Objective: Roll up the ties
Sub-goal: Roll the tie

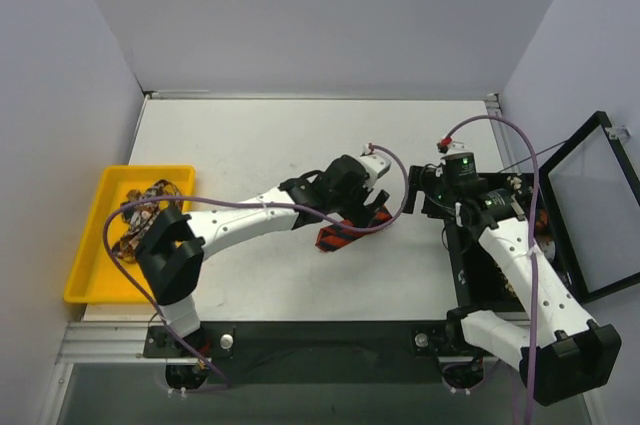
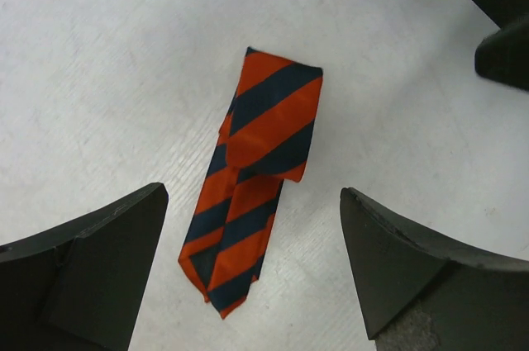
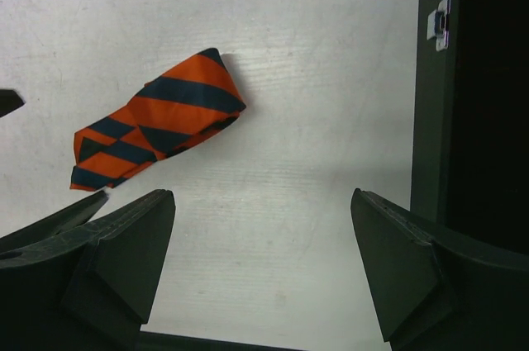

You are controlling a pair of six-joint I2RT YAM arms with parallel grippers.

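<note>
A red-orange and black striped tie point(image 1: 338, 237) lies folded and loosely rolled on the white table. In the left wrist view this tie point(image 2: 256, 161) rests flat below my left gripper point(image 2: 254, 194), which hovers open over it with nothing touching its fingers point(image 2: 107, 268). In the top view the left gripper point(image 1: 372, 213) sits just above the tie's far end. My right gripper point(image 1: 412, 190) stands open to the right of the tie, which shows as a short bundle point(image 3: 157, 120) up and left of that gripper point(image 3: 263, 194). More patterned ties point(image 1: 145, 217) lie in the yellow tray.
The yellow tray point(image 1: 85, 280) sits at the table's left edge. A black box point(image 1: 500, 285) with its lid point(image 1: 595, 200) swung open stands at the right, and its wall point(image 3: 471, 78) is close beside the right gripper. Purple cables point(image 1: 250, 207) run along both arms.
</note>
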